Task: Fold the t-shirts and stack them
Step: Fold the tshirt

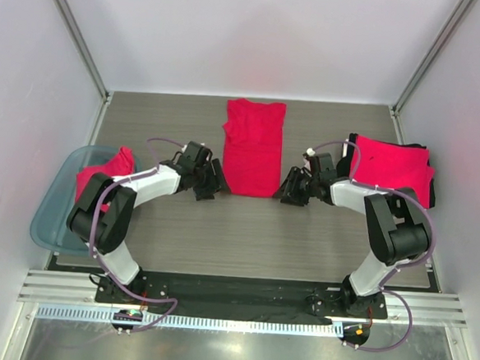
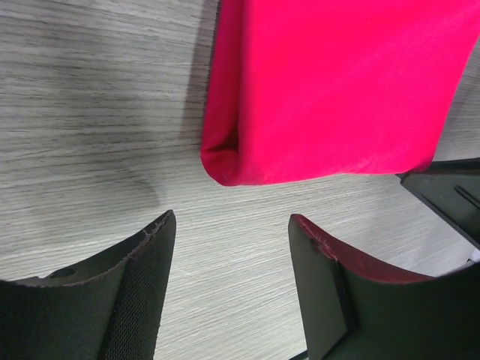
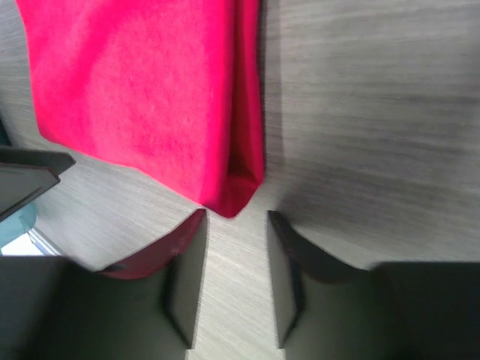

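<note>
A folded red t-shirt point(image 1: 253, 146) lies lengthwise at the table's middle. Its near left corner point(image 2: 225, 169) shows just beyond my left gripper point(image 2: 232, 225), which is open with bare table between its fingers. My left gripper point(image 1: 210, 182) sits just left of that corner. Its near right corner point(image 3: 236, 199) lies right in front of my right gripper point(image 3: 236, 225), also open and empty. My right gripper point(image 1: 293, 188) is just right of the shirt. More folded red t-shirts point(image 1: 392, 167) are stacked at the right. Another red shirt point(image 1: 102, 174) lies crumpled in the teal bin point(image 1: 56, 217).
The teal bin hangs over the table's left edge. The stack at the right rests on a dark base point(image 1: 430, 189) near the right wall. Grey walls and metal posts point(image 1: 77, 33) enclose the table on three sides.
</note>
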Robot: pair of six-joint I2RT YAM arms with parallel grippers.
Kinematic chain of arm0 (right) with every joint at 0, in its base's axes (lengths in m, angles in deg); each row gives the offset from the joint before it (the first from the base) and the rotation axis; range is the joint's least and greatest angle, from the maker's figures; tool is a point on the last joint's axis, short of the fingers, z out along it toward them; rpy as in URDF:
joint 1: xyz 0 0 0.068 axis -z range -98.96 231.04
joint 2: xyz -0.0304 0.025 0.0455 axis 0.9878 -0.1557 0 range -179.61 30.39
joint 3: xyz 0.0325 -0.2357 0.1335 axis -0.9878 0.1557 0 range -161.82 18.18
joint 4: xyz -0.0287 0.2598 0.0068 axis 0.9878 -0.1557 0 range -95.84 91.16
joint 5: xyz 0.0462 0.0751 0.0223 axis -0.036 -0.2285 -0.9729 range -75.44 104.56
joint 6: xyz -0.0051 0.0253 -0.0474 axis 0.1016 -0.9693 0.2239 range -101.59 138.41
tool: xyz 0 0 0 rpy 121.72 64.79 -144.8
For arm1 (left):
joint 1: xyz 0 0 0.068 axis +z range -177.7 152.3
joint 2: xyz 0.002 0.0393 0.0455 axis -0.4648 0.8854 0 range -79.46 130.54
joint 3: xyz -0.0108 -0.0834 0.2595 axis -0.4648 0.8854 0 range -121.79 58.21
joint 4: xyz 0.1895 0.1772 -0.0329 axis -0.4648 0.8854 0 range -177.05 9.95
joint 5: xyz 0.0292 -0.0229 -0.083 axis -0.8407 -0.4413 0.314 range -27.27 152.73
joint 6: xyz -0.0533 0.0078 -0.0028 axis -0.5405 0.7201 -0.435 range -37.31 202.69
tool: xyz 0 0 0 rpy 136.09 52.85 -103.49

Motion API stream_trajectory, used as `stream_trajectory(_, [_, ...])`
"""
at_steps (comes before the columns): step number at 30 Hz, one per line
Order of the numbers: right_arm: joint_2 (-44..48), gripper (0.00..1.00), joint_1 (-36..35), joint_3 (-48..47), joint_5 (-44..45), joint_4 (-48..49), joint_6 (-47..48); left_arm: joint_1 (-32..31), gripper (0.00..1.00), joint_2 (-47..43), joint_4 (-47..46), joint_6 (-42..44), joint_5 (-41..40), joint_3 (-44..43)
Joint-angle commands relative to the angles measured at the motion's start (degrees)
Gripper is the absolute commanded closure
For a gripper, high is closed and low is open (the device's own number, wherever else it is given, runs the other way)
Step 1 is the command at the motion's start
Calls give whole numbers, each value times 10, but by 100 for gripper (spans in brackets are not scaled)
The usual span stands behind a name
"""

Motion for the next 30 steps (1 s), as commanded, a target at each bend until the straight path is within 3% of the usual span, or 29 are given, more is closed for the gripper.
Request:
stream_trajectory(1, [-25, 60, -3, -14, -6, 43, -15, 6, 38, -26, -19, -2, -6, 3])
stream_trajectory(3, [-31, 70, -3, -13, -3, 53, -16, 11, 38, -24, -21, -4, -7, 4])
stream_trajectory(5, [-38, 95, -3, -12, -1, 64, -11, 19, 40, -19, -28, -8, 7, 8])
stream_trajectory(6, [-39, 99, -3, -12, -2, 65, -8, 22, 41, -17, -39, -15, 11, 11])
stream_trajectory(11, [-22, 99, -3, 10, 2, 96, -2, 30, 48, 1, -60, -25, 28, 15])
stream_trajectory(24, [-21, 99, -3, 15, 0, 98, 4, 38, 52, 41, -104, -62, 47, 28])
stream_trajectory(30, [-20, 99, -3, 15, -4, 98, 5, 47, 62, 70, -152, -83, 63, 44])
